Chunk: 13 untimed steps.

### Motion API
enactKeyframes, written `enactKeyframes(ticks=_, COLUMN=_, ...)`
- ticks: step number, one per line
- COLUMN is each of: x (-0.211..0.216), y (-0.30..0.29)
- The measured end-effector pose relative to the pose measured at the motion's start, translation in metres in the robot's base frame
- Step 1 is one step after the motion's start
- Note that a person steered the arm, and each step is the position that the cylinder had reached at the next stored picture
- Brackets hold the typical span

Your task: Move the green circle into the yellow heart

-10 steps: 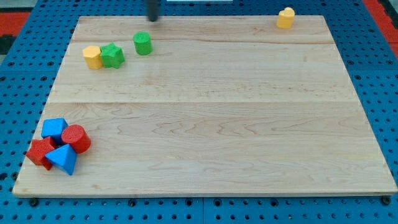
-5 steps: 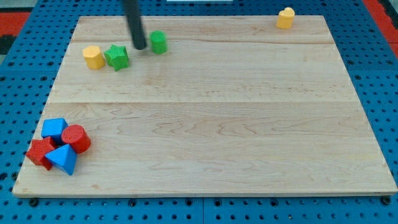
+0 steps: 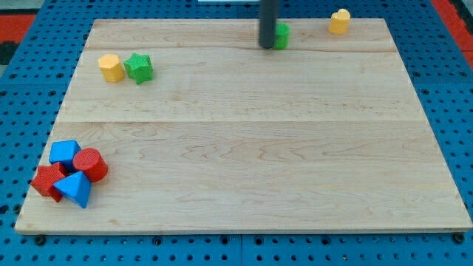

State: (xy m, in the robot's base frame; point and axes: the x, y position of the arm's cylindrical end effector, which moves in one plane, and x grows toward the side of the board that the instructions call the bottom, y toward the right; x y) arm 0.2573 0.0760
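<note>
The green circle (image 3: 281, 35) sits near the view's top, right of centre, partly hidden on its left side by my dark rod. My tip (image 3: 266, 45) rests on the board touching the circle's left edge. The yellow heart (image 3: 339, 21) stands at the view's top right, a short gap to the right of and slightly above the green circle.
A yellow hexagon-like block (image 3: 111, 67) and a green star (image 3: 139, 67) sit together at the upper left. A cluster of two blue blocks (image 3: 65, 153) (image 3: 75, 189), a red cylinder (image 3: 90, 164) and a red block (image 3: 46, 181) lies at the lower left. The wooden board (image 3: 244, 148) lies on a blue pegboard.
My tip has swept to the right along the top of the board, pushing the green circle from beside the green star to near the yellow heart. The green star and yellow hexagon have shifted slightly; the other blocks have not moved.
</note>
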Motion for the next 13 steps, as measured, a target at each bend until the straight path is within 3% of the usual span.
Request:
enactKeyframes(ticks=1, x=0.003, y=-0.009)
enactKeyframes(ticks=2, x=0.008, y=-0.063)
enactKeyframes(ticks=3, x=-0.002, y=-0.037)
enactKeyframes(ticks=4, x=-0.017, y=0.027)
enactKeyframes(ticks=5, x=-0.02, y=0.043)
enactKeyframes(ticks=7, x=-0.023, y=0.021)
enactKeyframes(ticks=11, x=-0.036, y=0.069)
enactKeyframes(ticks=12, x=-0.016, y=0.025)
enactKeyframes(ticks=13, x=-0.022, y=-0.058)
